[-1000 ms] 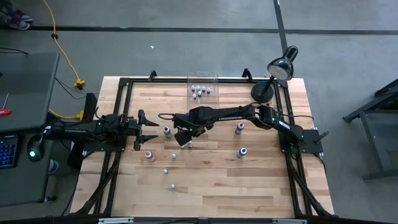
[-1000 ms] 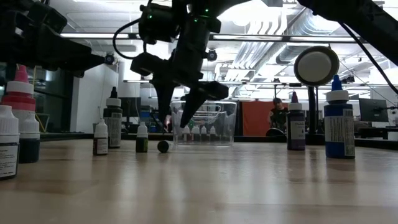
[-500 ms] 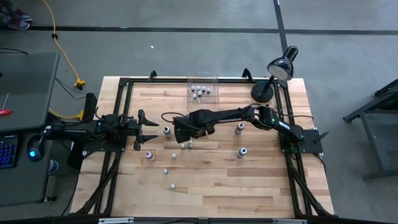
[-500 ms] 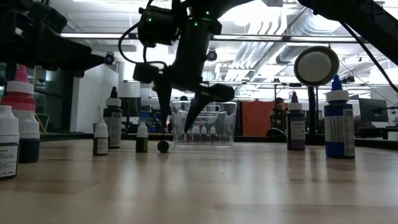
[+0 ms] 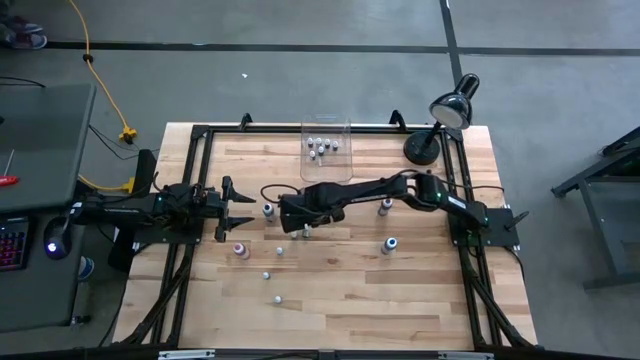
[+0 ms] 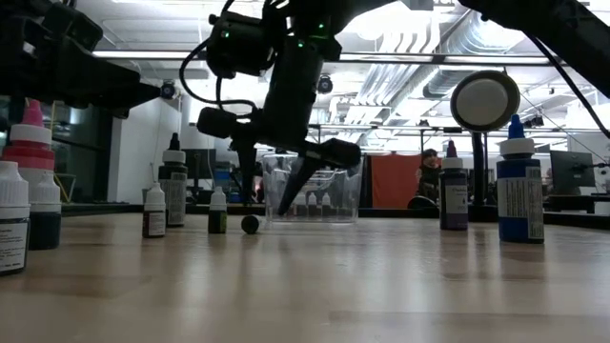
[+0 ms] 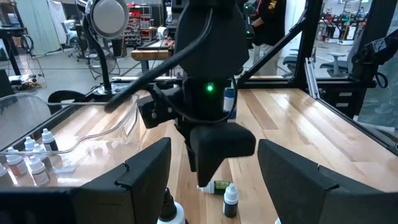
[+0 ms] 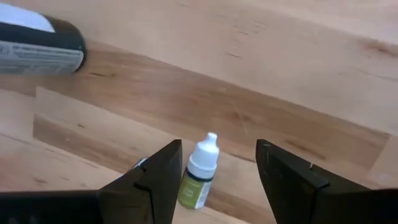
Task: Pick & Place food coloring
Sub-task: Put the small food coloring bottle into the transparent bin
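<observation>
Right gripper (image 5: 293, 223): out over the wood table (image 5: 340, 300), well clear of the clear bin (image 5: 345, 130), on the side of the bin facing table centre and a bit toward the left arm's side. Fingers apart, clamped on nothing. Straddles one small food coloring bottle (image 8: 199, 174), white cap and greenish body, lying on its side on the wood between the two fingers (image 8: 155, 180); sits close to one finger, cannot tell if touching. From table height, fingertips hang just above the surface in front of the bin. Another bottle (image 8: 37, 50) standing upright just beyond, dark body, pale label. Left gripper (image 5: 240, 208): parked farther from the bin toward the left edge, fingers spread wide, nothing between them, pointing at the right arm's wrist. Cluster of small bottles (image 5: 320, 148) already inside the bin, upright. Rest of the food coloring loose on the table, all outside the bin: one (image 5: 268, 210) just beside the left gripper, a pink one (image 5: 240, 249) and three tiny ones (image 5: 279, 251) (image 5: 266, 274) (image 5: 277, 298) farther out from the bin, two taller ones (image 5: 385, 206) (image 5: 390, 244) on the right arm's side. Black desk lamp (image 5: 440, 125) standing near the bin at the same table edge, toward the right corner.
</observation>
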Robot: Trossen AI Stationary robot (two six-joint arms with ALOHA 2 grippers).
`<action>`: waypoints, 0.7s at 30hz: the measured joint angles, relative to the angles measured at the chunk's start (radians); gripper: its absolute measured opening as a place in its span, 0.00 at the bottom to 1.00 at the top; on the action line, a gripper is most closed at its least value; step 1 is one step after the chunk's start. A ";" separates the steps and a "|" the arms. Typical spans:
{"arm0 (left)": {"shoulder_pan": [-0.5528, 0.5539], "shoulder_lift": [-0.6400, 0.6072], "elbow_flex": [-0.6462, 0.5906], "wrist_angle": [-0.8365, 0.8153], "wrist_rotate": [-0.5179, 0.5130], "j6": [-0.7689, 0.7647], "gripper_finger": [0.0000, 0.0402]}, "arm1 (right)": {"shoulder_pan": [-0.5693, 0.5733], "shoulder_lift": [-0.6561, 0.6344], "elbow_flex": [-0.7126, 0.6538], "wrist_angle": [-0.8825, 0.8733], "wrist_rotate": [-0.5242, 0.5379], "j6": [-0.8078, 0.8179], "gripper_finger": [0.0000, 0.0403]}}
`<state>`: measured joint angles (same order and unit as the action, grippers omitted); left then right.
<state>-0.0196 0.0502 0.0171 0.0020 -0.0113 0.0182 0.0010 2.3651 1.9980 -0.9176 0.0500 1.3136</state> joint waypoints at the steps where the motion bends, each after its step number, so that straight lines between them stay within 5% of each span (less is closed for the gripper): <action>1: 0.000 0.000 0.000 0.000 0.000 0.000 0.59 | 0.000 0.003 0.000 0.001 -0.009 0.006 0.49; 21: 0.000 0.000 0.000 0.000 -0.001 0.000 0.59 | -0.001 0.038 0.001 0.048 -0.052 0.015 0.48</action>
<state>-0.0198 0.0498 0.0170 0.0021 -0.0120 0.0185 -0.0002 2.4029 1.9986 -0.8701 -0.0024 1.3286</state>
